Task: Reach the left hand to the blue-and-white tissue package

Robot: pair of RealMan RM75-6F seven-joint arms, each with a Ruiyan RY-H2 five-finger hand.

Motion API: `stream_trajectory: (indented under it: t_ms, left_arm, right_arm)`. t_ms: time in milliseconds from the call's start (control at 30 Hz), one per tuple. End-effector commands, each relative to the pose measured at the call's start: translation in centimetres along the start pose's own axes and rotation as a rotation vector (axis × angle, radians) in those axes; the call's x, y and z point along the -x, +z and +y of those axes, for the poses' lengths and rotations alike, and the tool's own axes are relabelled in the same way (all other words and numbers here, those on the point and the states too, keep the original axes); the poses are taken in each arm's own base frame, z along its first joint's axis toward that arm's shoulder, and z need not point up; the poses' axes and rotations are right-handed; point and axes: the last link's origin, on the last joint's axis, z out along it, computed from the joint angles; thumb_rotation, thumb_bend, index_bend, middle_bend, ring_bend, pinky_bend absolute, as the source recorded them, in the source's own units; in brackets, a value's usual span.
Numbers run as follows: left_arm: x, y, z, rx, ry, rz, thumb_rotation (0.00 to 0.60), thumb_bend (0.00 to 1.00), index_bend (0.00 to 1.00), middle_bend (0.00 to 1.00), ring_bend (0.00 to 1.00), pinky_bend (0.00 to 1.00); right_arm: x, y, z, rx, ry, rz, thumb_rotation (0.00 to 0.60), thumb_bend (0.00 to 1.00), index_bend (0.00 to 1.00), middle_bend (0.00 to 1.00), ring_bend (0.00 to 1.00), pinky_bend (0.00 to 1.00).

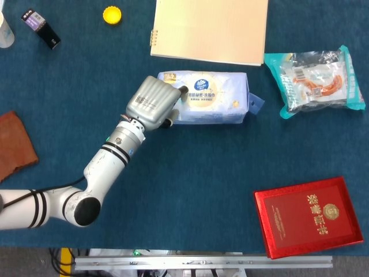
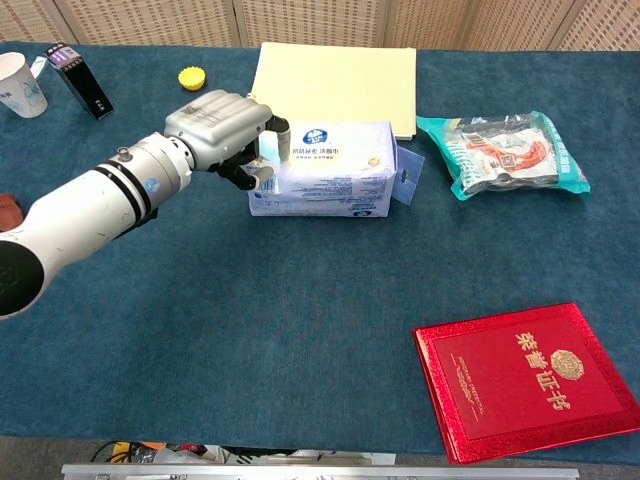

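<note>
1. The blue-and-white tissue package [image 1: 210, 98] lies flat on the blue bench [image 1: 190, 173], just in front of the spiral-bound tan notebook [image 1: 210, 29] and to the left of a teal-edged snack bag [image 1: 314, 81].
2. The left hand [image 1: 154, 104] is at the package's left end, its fingers [image 2: 275, 128] draped over the top left corner and touching the wrapper.
3. In the chest view the thumb sits against the front face of the package near the same corner, so the hand looks wrapped around that end. Whether it truly pinches the wrapper or only rests on it I cannot tell from these angles.
4. The left forearm [image 2: 90, 210] stretches diagonally from the lower left toward the package, raised above the bench.
5. A small blue tab sticks out from the package's right end.
6. A red booklet with gold lettering [image 1: 308, 216] lies near the front right corner, well apart from the package.
7. Along the far left sit a yellow bottle cap [image 1: 112, 14], a small dark box [image 1: 40, 27] and a white paper cup [image 2: 20, 85].
8. A brown leather piece [image 1: 14, 144] lies at the left edge.
</note>
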Motion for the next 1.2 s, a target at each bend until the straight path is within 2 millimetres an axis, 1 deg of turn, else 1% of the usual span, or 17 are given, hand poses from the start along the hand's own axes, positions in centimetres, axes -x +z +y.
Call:
stream_trajectory:
  t_ms: [33, 200, 433, 700, 1033, 1200]
  left_arm:
    - [0.13, 0.18, 0.0, -0.003, 0.003, -0.006, 0.6, 0.43, 0.38, 0.97, 0.94, 0.91]
    - [0.16, 0.27, 0.04, -0.004, 0.007, -0.005, 0.6, 0.43, 0.38, 0.97, 0.94, 0.91]
    - [-0.29, 0.0, -0.19, -0.006, -0.007, 0.01, 0.6, 0.43, 0.38, 0.97, 0.94, 0.91]
    - [0.25, -0.58, 0.04, 0.01, 0.021, -0.018, 0.6, 0.43, 0.38, 0.97, 0.94, 0.91]
    - [-0.33, -0.34, -0.05, -0.001, -0.008, 0.007, 0.6, 0.43, 0.38, 0.97, 0.94, 0.91]
    - [-0.04, 0.11, -0.44, -0.017, 0.008, -0.003, 0.6, 0.43, 0.38, 0.97, 0.94, 0.91]
  right_arm:
    - [-0.04, -0.04, 0.08, 0.003, -0.002, 0.001, 0.6, 0.36, 0.38, 0.41, 0.27, 0.31]
    - [-0.19, -0.09, 0.17, 0.006, -0.002, 0.006, 0.6, 0.36, 0.38, 0.41, 0.27, 0.31]
    - [-0.18, -0.07, 0.15, 0.005, -0.002, 0.006, 0.6, 0.36, 0.38, 0.41, 0.27, 0.31]
    - [-0.03, -0.09, -0.01, 0.0, 0.0, 0.002, 0.6, 0.36, 0.38, 0.41, 0.27, 0.31]
    - [-0.22, -0.33, 0.11, 0.004, 0.0, 0.009, 0.6, 0.36, 0.38, 0.41, 0.27, 0.31]
    - [-0.15, -0.28, 0.13, 0.004, 0.0, 0.007, 0.6, 0.36, 0.38, 0.41, 0.27, 0.31]
